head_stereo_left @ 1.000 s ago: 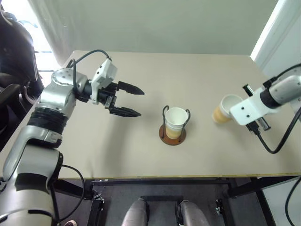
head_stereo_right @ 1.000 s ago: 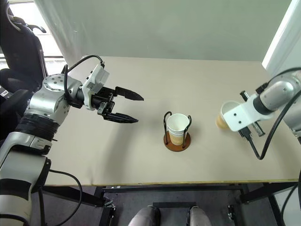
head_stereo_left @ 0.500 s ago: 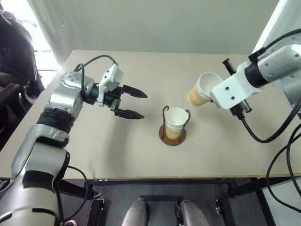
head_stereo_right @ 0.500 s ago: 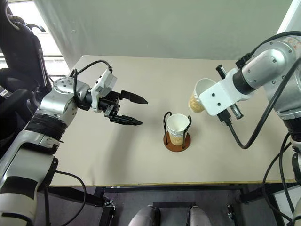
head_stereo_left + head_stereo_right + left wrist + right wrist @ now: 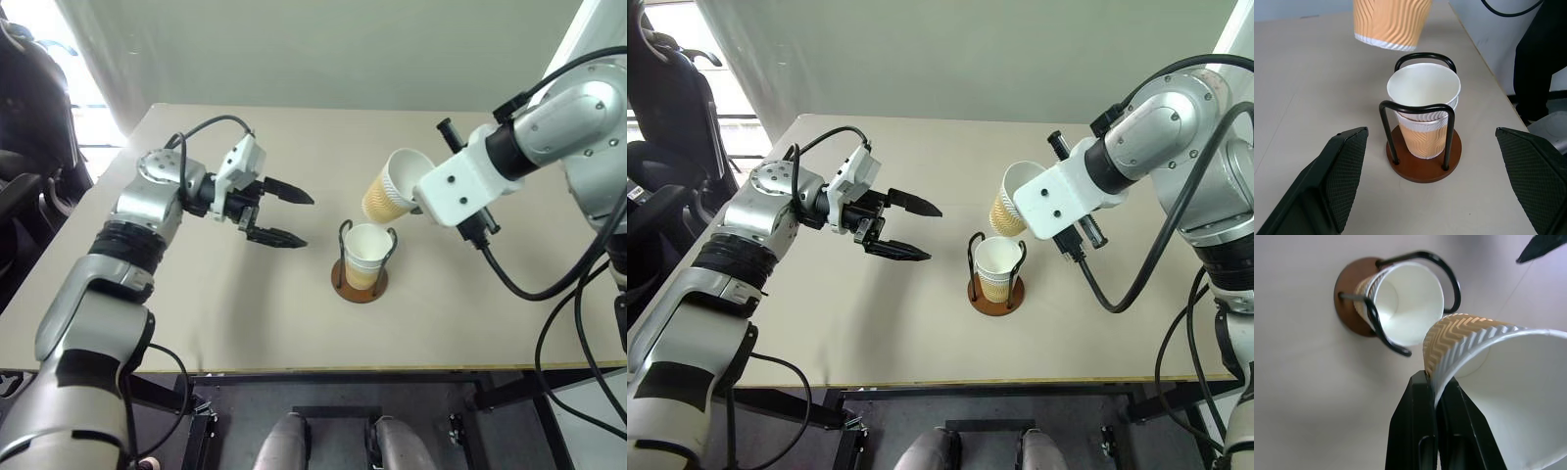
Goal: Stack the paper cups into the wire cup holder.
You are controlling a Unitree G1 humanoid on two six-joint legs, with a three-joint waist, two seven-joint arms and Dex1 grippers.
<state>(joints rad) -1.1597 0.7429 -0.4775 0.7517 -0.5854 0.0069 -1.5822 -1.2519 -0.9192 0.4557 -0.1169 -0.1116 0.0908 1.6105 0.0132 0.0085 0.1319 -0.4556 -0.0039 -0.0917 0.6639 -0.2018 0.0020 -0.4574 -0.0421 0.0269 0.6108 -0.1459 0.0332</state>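
1. Head views: a pale beige matte desk point(image 5: 196, 294) stands before a plain light wall, with a dark chair point(image 5: 666, 108) beyond its left edge.
2. The wire cup holder point(image 5: 361, 279) is a round reddish-brown disc with two thin black wire loops; it stands just below and left of the right claw point(image 5: 416, 204).
3. Nested paper cups point(image 5: 365, 253), white inside with ribbed tan sides, sit upright in the holder.
4. The right claw is pinched shut on the rim of another paper cup point(image 5: 390, 187), held tilted above the holder, its base pointing away from the claw.
5. The left claw point(image 5: 294, 216) hangs over the desk with its black tapered fingers spread wide and empty; the holder is near, off its fingertips.
6. Since a second ago, the held cup has travelled from the desk's right side to above the holder.
7. Left wrist view: textured black pads point(image 5: 1344, 171) flank the holder, and two white rims show one inside the other.
8. Right wrist view: the smooth black fingers point(image 5: 1422, 431) clamp the chevron-ribbed wall of the cup.
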